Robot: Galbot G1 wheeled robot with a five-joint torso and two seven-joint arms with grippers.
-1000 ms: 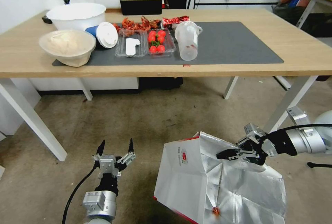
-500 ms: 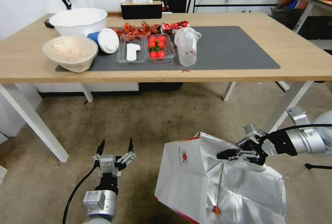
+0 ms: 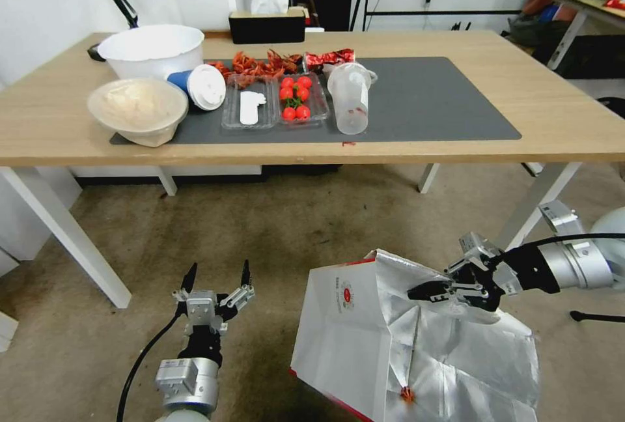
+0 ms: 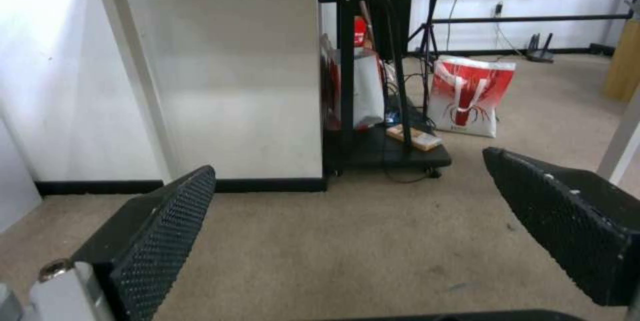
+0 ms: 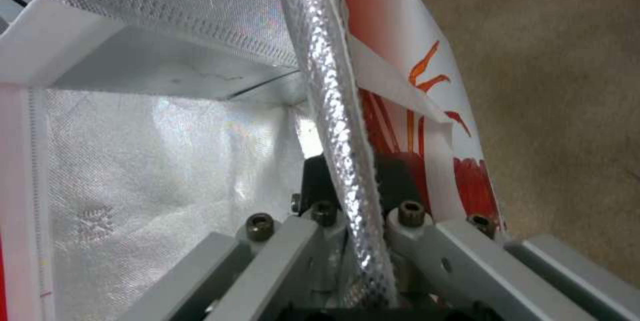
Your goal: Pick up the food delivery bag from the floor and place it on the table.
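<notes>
Your right pincer (image 3: 426,292) is clamped on the top edge of the bag (image 3: 364,337). The right wrist view confirms the grip: the foil-lined wall of the bag (image 5: 333,111) runs straight down between the two dark pads, one on the silver inside and one on the red-printed outside. In the head view the bag sits low and to the right, in front of the worktop (image 3: 566,116), with its white face and small round red logo turned toward your left arm and its crinkled silver lining open to the camera. You cannot tell from these views whether its bottom touches the floor (image 3: 293,226).

Your left pincer (image 3: 218,277) hangs high over the floor, well apart from the bag, with its fingers spread wide and nothing between them. The left wrist view shows both textured pads (image 4: 167,231) far apart, with bare floor (image 4: 347,251) beyond them.

The worktop stands ahead of you on white legs, with a dark mat (image 3: 430,99) across its middle. The left half of the mat is crowded: a white bowl (image 3: 152,51), a covered bowl (image 3: 138,109), a tipped blue cup (image 3: 198,85), a tray of tomatoes (image 3: 296,96), and a clear jug (image 3: 350,96). The right half of the mat is bare.
</notes>
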